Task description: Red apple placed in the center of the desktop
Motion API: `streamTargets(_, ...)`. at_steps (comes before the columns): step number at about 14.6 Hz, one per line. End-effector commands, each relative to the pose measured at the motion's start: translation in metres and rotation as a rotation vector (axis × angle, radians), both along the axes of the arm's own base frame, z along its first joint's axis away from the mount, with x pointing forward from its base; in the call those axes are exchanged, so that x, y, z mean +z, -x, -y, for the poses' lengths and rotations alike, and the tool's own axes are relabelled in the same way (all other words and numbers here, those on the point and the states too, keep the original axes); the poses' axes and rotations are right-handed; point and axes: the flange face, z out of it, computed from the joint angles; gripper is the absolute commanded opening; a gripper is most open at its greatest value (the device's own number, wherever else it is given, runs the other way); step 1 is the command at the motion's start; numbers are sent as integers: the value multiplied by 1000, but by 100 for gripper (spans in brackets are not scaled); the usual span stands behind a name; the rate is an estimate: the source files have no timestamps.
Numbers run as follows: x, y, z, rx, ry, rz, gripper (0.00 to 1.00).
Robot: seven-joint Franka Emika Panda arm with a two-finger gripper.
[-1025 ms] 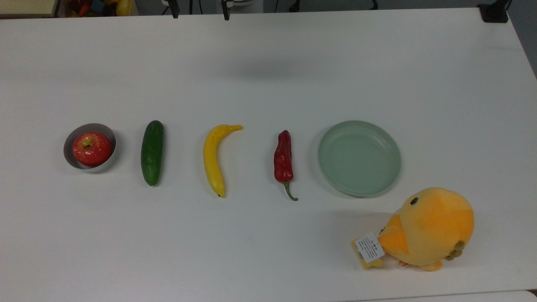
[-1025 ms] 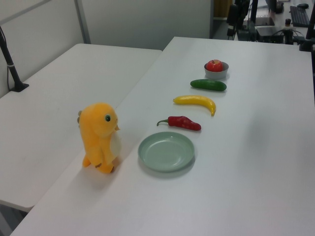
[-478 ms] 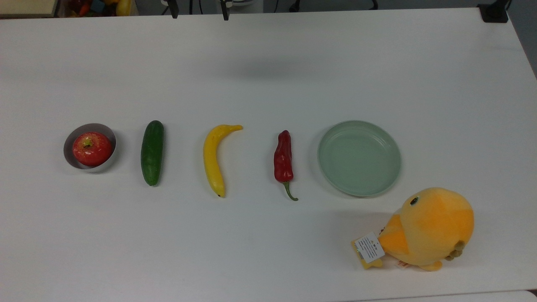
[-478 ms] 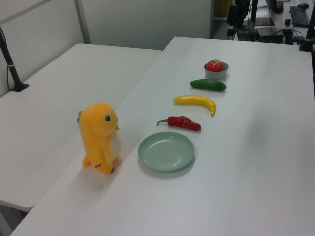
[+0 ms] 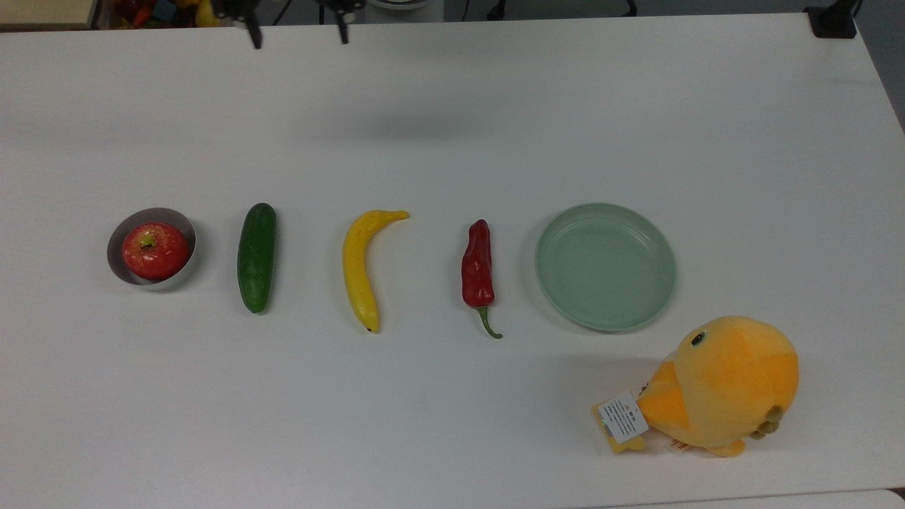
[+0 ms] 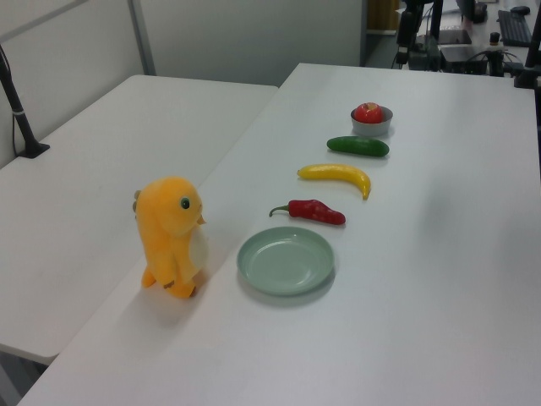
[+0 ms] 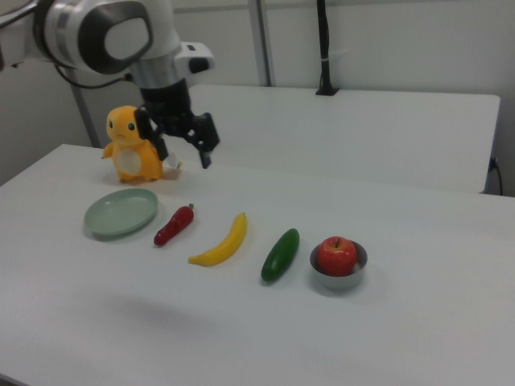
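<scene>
A red apple [image 5: 155, 249] sits in a small grey bowl [image 5: 120, 225] at the top view's left end of a row of items on the white table [image 5: 452, 127]. The right view has the apple [image 7: 336, 255] in its bowl [image 7: 338, 281] at the row's right end, and the left view has the apple [image 6: 368, 112] at the far end. My gripper [image 7: 183, 154] hangs open and empty above the table, well above the row, with the red pepper below it in the right view. Its two fingertips [image 5: 256, 39] poke in at the top view's upper edge.
Along the row from the apple lie a green cucumber [image 5: 256, 256], a yellow banana [image 5: 359, 267], a red chili pepper [image 5: 478, 268] and a pale green plate [image 5: 558, 297]. A yellow plush chick [image 5: 725, 385] stands near the front right corner in the top view.
The gripper's fingertips have shifted toward the top view's left and slightly further into that view. The items on the table have not moved.
</scene>
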Motion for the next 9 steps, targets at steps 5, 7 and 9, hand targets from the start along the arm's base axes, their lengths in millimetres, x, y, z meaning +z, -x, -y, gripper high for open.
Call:
streamTargets(5,-24,-65,123,-32,79,97,100)
streamTargets(7,-39,-80,148,-50,94,122,100)
streamTargets(9,-59,-91,174,-65,99,188,100)
